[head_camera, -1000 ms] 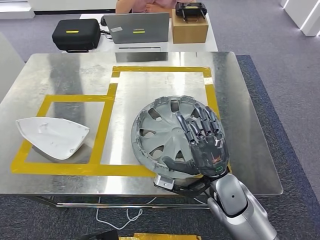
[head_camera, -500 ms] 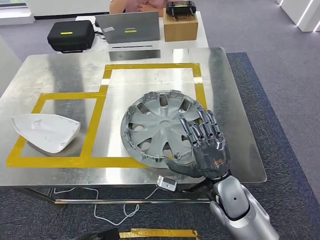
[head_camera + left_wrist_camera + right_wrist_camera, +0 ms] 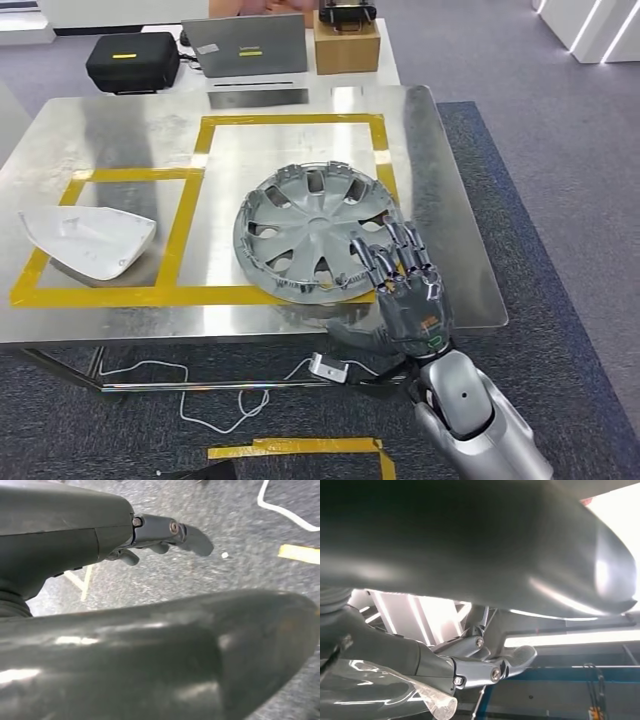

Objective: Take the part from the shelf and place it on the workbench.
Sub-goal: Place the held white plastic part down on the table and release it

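Observation:
The part, a grey plastic wheel cover (image 3: 313,232), lies flat on the steel workbench (image 3: 453,230), inside the larger yellow-taped box and overlapping its near tape line. My right hand (image 3: 404,295) hovers at the bench's near edge with its fingers spread and nothing in it. Its fingertips (image 3: 377,255) sit over the cover's near right rim, and I cannot tell whether they touch it. In the right wrist view a finger (image 3: 486,667) stretches out empty. My left hand (image 3: 166,530) hangs over the carpet, fingers extended, holding nothing.
A white shell-shaped part (image 3: 83,240) lies in the smaller taped box at the left. Behind the bench, a second table carries a laptop (image 3: 245,45), a black case (image 3: 132,62) and a cardboard box (image 3: 346,45). A white cable (image 3: 219,400) and yellow tape (image 3: 302,447) lie on the floor.
The whole picture has shifted, so the camera has moved back from the bench. My right hand has drawn back from over the wheel cover to the bench's near edge. The cover stays in place.

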Robot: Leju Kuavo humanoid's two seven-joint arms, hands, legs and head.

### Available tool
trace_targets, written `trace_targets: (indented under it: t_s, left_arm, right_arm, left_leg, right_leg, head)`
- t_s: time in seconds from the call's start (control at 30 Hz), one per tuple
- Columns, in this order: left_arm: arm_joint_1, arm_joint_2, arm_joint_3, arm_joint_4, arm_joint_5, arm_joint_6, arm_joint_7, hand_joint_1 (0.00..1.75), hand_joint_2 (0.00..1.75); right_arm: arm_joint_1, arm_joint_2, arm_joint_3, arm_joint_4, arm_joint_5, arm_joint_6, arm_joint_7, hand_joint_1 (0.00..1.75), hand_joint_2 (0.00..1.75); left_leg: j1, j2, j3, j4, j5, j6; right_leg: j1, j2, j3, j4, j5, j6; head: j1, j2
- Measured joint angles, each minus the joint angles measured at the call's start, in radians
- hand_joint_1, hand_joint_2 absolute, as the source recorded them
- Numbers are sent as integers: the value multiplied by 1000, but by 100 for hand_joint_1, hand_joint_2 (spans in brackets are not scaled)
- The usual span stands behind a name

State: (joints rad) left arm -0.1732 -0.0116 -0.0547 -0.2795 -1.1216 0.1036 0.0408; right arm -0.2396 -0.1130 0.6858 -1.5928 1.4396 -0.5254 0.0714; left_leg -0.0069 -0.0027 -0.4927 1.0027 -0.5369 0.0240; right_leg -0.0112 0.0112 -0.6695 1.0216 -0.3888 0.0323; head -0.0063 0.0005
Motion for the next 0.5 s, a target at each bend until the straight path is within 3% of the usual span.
trace_targets:
  t_s: [0.07,0.13,0.2,0.23,0.27,0.3,0.33,0.4,0.43,0.47,0.5]
  left_arm:
    - [0,-2,1,0,0,0,0,0,0]
    - [0,-4,2,0,0,0,1,0,0]
    - [2,-5,4,0,0,0,3,0,0]
    - [4,-6,5,0,0,0,4,0,0]
    - [5,-6,5,0,0,0,4,0,0]
    - [6,-6,5,0,0,0,5,0,0]
    - [6,-7,5,0,0,0,6,0,0]
    - [5,-7,6,0,0,0,7,0,0]
    - [5,-7,6,0,0,0,7,0,0]
    - [5,-7,6,0,0,0,8,0,0]
    - [6,-7,6,0,0,1,8,0,0]
  right_arm:
    - [1,-2,-1,-1,-5,8,0,0,0]
    - [2,-3,-2,-2,-10,16,1,0,0]
    - [4,-4,-2,-3,-14,21,1,0,0]
    - [6,-5,-2,-3,-15,23,1,0,0]
    - [8,-6,-2,-3,-16,24,1,0,0]
    - [10,-7,-2,-2,-17,26,2,0,0]
    - [11,-8,-3,-3,-18,26,2,0,0]
    - [10,-8,-4,-4,-19,27,3,0,0]
    - [10,-8,-5,-5,-19,27,3,0,0]
    - [10,-8,-6,-6,-19,27,4,0,0]
    - [12,-8,-7,-7,-19,28,5,0,0]
  left_leg:
    - [3,6,-14,-11,24,8]
    - [5,13,-37,-17,51,18]
    - [3,16,-69,-16,75,21]
    - [2,17,-86,-15,87,21]
    - [2,18,-102,-14,98,19]
    - [1,19,-117,-13,110,17]
    - [1,19,-128,-12,120,14]
    - [-2,19,-144,-9,139,7]
    - [-3,19,-148,-8,149,3]
    - [-3,19,-152,-9,160,-2]
    - [-2,19,-154,-11,171,-7]
  right_leg:
    - [0,0,-12,13,-22,10]
    - [-1,-2,-43,94,-111,16]
    - [-1,-3,-69,219,-191,21]
    - [-1,-3,-68,262,-199,23]
    - [-1,-3,-52,274,-186,24]
    - [-1,-4,-18,252,-160,23]
    - [-1,-6,33,196,-136,21]
    - [1,-11,151,41,-135,15]
    - [4,-12,188,-15,-145,12]
    - [6,-13,207,-47,-154,9]
    - [7,-13,203,-57,-151,3]
  head:
    - [0,0]
    - [5,0]
    - [7,0]
    - [7,0]
    - [7,0]
    - [7,0]
    - [7,0]
    - [7,0]
    - [6,0]
    - [5,0]
    - [4,0]
